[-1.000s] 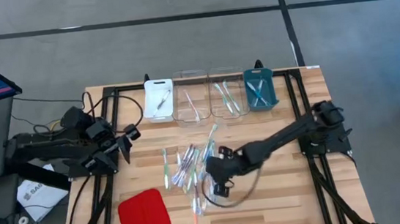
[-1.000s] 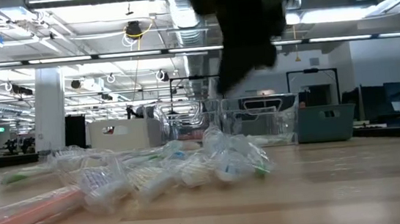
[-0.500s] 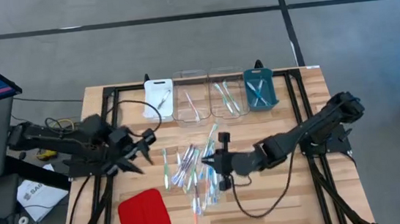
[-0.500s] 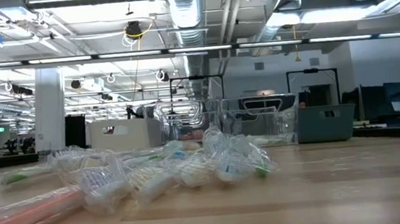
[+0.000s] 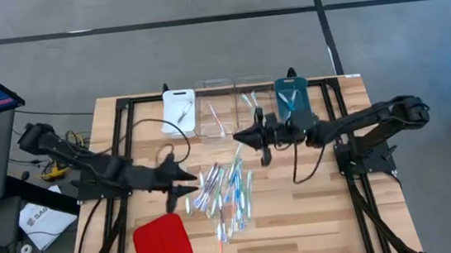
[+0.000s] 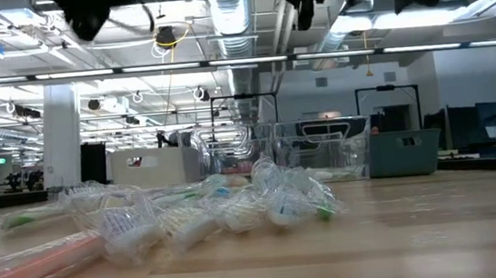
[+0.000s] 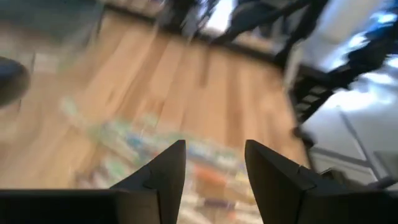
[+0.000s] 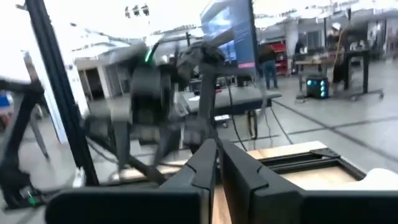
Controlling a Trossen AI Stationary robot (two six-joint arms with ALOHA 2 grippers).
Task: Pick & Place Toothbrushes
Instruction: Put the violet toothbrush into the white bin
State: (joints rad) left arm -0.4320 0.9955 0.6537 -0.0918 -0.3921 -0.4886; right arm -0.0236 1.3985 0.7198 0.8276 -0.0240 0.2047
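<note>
The toothbrushes (image 5: 223, 191) lie in a loose pile in clear wrappers on the middle of the wooden table, and also show in the low view (image 6: 209, 211) and blurred in the left wrist view (image 7: 124, 137). A few more lie in the four trays at the far edge. My left gripper (image 5: 187, 177) (image 7: 214, 158) hovers open just left of the pile. My right gripper (image 5: 239, 136) (image 8: 218, 155) is shut, held level above the table between the pile and the trays, pointing toward the table's left. I see nothing between its fingers.
Along the far edge stand a white tray (image 5: 178, 112), two clear trays (image 5: 215, 108) (image 5: 255, 104) and a teal tray (image 5: 292, 101). A red square pad (image 5: 162, 245) lies at the near left. Bare wood shows right of the pile. Both arms cross the top of the low view.
My right gripper has risen off the pile and swung toward the far edge, near the trays, turning level. My left arm has reached out from the table's left edge toward the pile. The pile looks unchanged in the low view.
</note>
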